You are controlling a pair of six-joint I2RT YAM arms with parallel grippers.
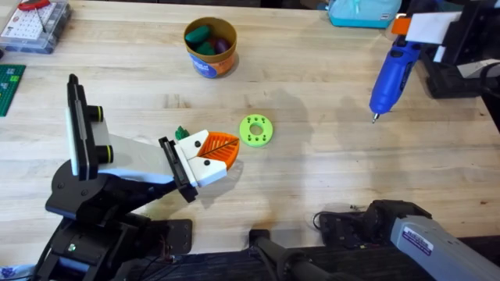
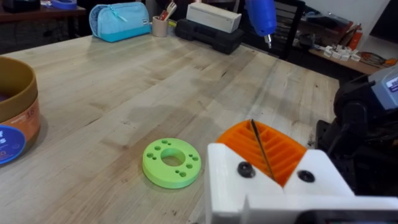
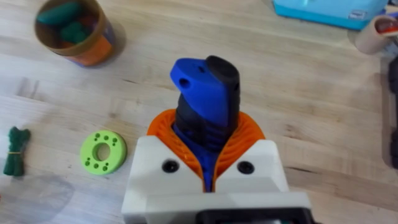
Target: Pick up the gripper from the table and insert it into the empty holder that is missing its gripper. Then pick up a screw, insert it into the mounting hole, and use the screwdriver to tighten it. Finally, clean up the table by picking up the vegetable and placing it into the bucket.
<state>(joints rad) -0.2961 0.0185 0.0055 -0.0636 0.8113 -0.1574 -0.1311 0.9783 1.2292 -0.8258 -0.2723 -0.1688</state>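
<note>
At the table's left, the white angled holder (image 1: 133, 160) ends in my left gripper (image 1: 233, 148) (image 2: 258, 134). It has two white blocks with orange ribbed fingers, shut together with nothing between them. Each block shows a dark screw head (image 2: 245, 168). I cannot tell which block is the task's gripper. My right gripper (image 1: 402, 31) (image 3: 208, 134) is shut on the blue screwdriver (image 1: 391, 74) (image 3: 205, 87) at the far right. The screwdriver is held above the table, tip down. A small green vegetable (image 1: 181, 133) (image 3: 15, 149) lies on the wood behind the left gripper. The orange bucket (image 1: 209, 62) (image 3: 93, 50) stands at the back.
A lime-green ring (image 1: 255, 130) (image 2: 171, 162) with small holes lies just ahead of the left gripper. Toy vegetables sit in the bucket. A parts box (image 1: 35, 23) and green board (image 1: 9, 86) are far left; a blue pouch (image 1: 363, 12) and black equipment (image 1: 461, 74) far right.
</note>
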